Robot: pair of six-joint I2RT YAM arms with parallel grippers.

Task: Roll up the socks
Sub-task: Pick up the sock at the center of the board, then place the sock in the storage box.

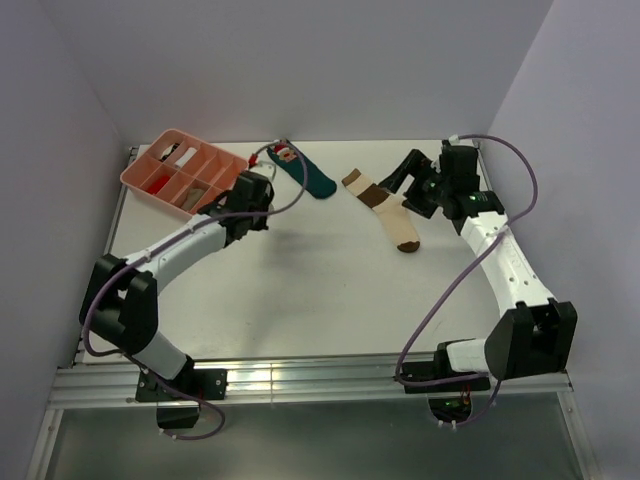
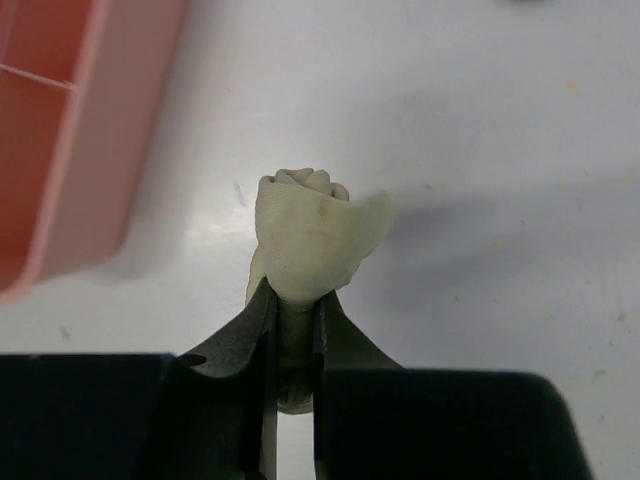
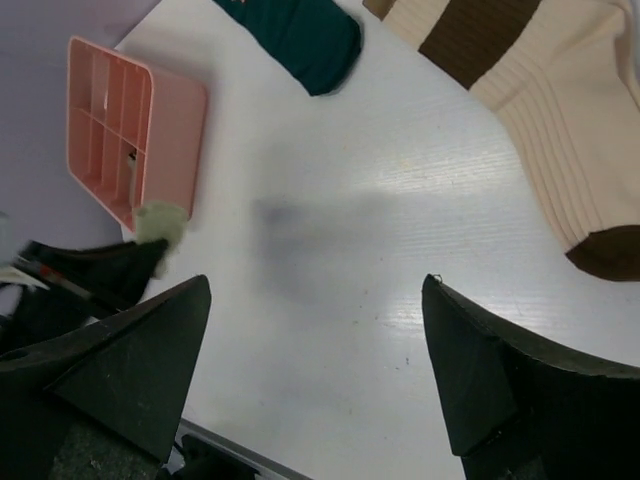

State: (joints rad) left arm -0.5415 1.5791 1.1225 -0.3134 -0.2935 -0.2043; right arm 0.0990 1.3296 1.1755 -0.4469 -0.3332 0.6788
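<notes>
My left pincer [image 2: 295, 305] is clamped on the rolled pale sock [image 2: 310, 235], which sticks out ahead of its tips. The pink tray [image 2: 90, 150] lies just to its left. My right pincer [image 3: 315, 290] stands wide apart over the table [image 3: 330, 200]. The striped sock [image 3: 540, 110] lies ahead to its right, untouched.

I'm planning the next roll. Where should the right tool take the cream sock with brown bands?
Likely its brown toe end, pinched from straight above: the cream fabric sock with brown bands lies flat and stretched out on the white table, leaving no side to slip under.
</notes>
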